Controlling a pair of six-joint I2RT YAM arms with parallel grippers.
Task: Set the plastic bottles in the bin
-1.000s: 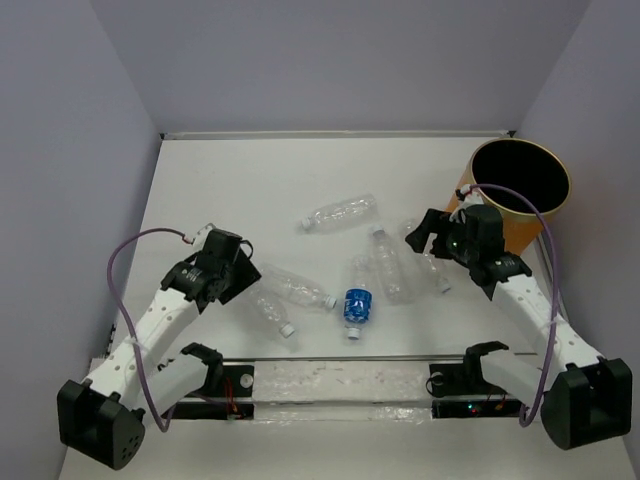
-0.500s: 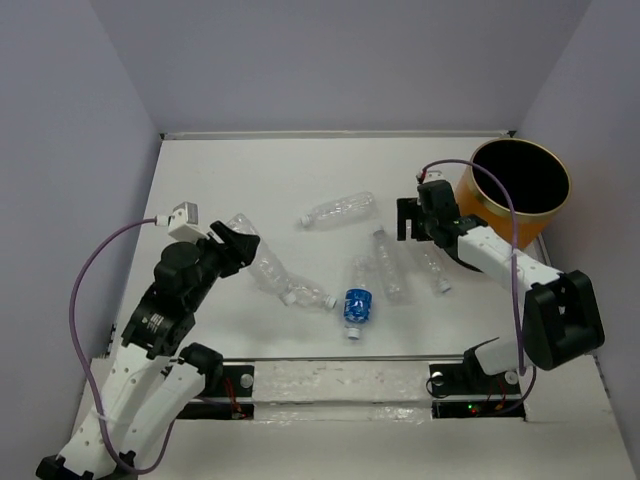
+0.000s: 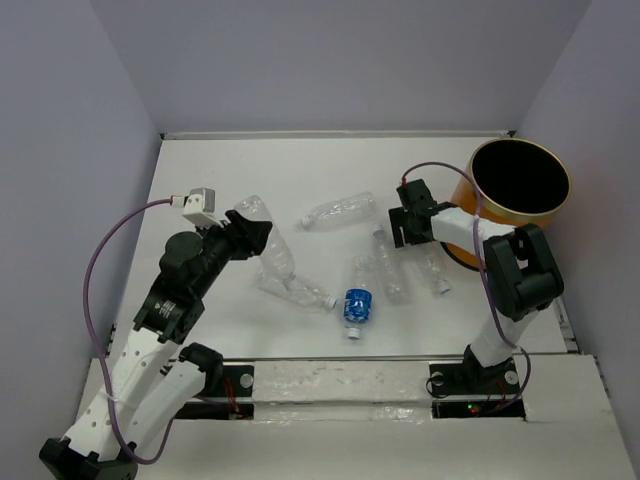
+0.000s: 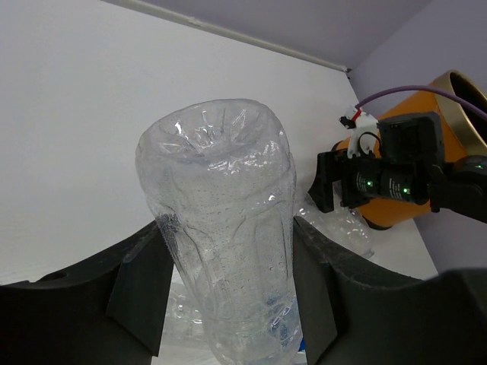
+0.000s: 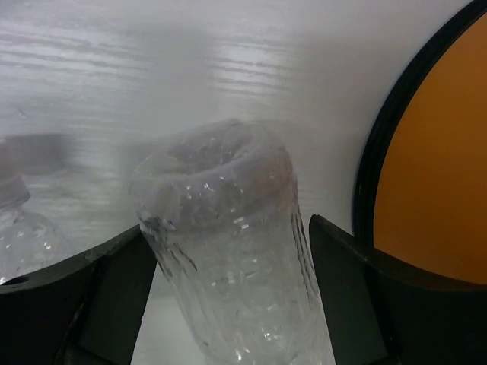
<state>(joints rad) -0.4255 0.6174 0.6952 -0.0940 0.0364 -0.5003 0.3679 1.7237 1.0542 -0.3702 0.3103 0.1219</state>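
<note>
My left gripper [image 3: 256, 232] is shut on a clear plastic bottle [image 3: 254, 210] and holds it off the table, base outward. In the left wrist view this bottle [image 4: 217, 190] fills the space between both pads. My right gripper [image 3: 405, 222] is low over the table just left of the orange bin [image 3: 520, 205]. In the right wrist view a second clear bottle [image 5: 221, 205] sits between its fingers, with the bin wall [image 5: 441, 167] close on the right. In the top view this second bottle is partly hidden by the gripper. The right gripper [image 4: 346, 182] also shows in the left wrist view.
Several bottles lie mid-table: one far [image 3: 343, 212], two side by side [image 3: 385, 265] [image 3: 432, 268], a blue-labelled one [image 3: 357, 305] and one near the left arm [image 3: 297, 290]. Walls close in the left, right and back.
The left arm has lifted its bottle off the table, up and farther away. The right gripper has come down close to the table, beside the bin.
</note>
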